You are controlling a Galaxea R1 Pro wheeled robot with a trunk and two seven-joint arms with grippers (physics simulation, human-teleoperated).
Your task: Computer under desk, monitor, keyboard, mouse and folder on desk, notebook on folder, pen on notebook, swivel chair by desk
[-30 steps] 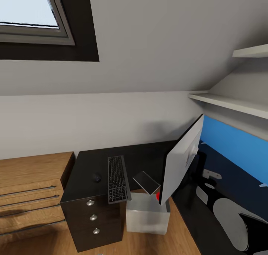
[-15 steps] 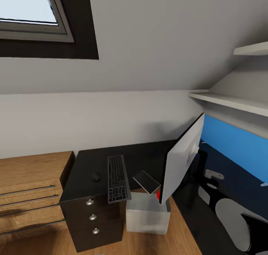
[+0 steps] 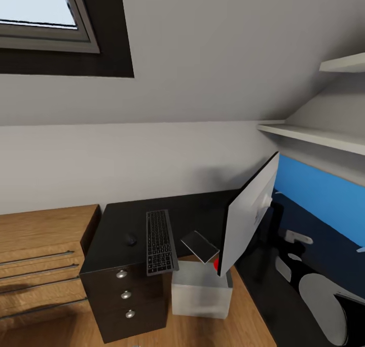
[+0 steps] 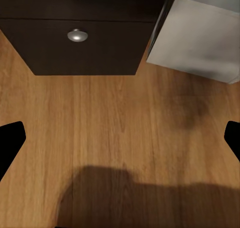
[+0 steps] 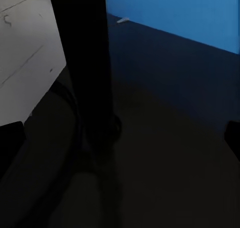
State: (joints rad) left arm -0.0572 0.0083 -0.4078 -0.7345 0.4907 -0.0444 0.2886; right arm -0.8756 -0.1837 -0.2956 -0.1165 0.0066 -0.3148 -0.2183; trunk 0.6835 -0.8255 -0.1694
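The keyboard (image 3: 161, 242) lay on the black surface (image 3: 197, 210), its near end overhanging the front edge above the drawer unit (image 3: 125, 301). The mouse (image 3: 132, 240) sat just beside it on the side toward the wooden dresser (image 3: 40, 250). The monitor (image 3: 248, 216) stood on the surface on the keyboard's other side, leaning and turned edge-on, its pale back toward the head camera. A dark flat slab (image 3: 199, 246), probably the notebook, hung tilted between keyboard and monitor, over the computer (image 3: 201, 290), which stood on the floor (image 4: 115, 133) in the gap beside the drawers.

Over the last second nothing on the surface had shifted; only the whole view had crept slightly, so the camera moved, not the things. That suggested the keyboard, mouse, monitor and computer steps were roughly settled, while the folder, pen and chair remained to be dealt with.

The left pincer (image 4: 120, 138) pointed at the floor before the drawer unit and computer, fingers wide apart and empty. The right pincer (image 5: 120, 133) also stood apart, empty, over the dark surface close to the monitor's black stand (image 5: 90, 63), with the blue wall panel (image 5: 175, 13) beyond. The leaning monitor and that stand crowded the right arm; a careless swing there could tip the screen.
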